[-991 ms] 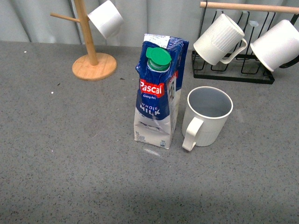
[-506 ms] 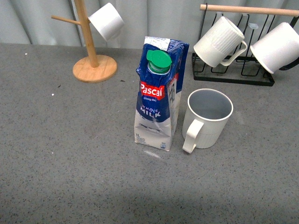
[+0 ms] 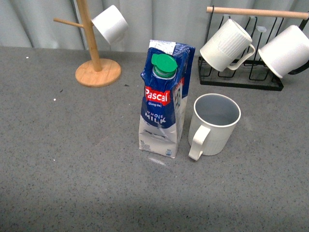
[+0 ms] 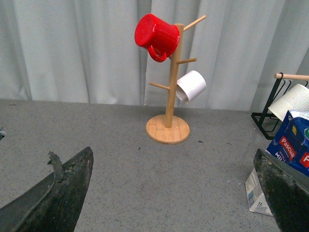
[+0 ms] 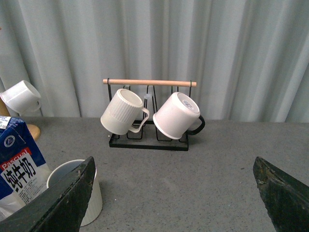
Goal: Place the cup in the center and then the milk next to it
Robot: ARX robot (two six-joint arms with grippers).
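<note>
White and smooth, the cup (image 3: 215,124) stood upright on the middle of the grey speckled surface (image 3: 72,159), its handle turned toward the camera and its pale grey inside bare. Just beside it, on the robot's left, stood the milk (image 3: 163,99), also upright, green cap on, red label facing forward; whether carton and cup touched could not be told.

Behind them at the far right, a black wire rack (image 3: 240,77) with a wooden bar held a ribbed mug (image 3: 226,42) and a smooth mug (image 3: 286,48). At the far left stood a wooden tree (image 3: 94,58) with a white mug (image 3: 110,21) on one peg; the left wrist view also showed a red mug (image 4: 155,35) higher up.

Neither arm appeared in the front view. The left gripper (image 4: 174,193) had its jaws spread wide and held nothing. The right gripper (image 5: 174,193) was likewise wide open and empty, well apart from the cup.
</note>
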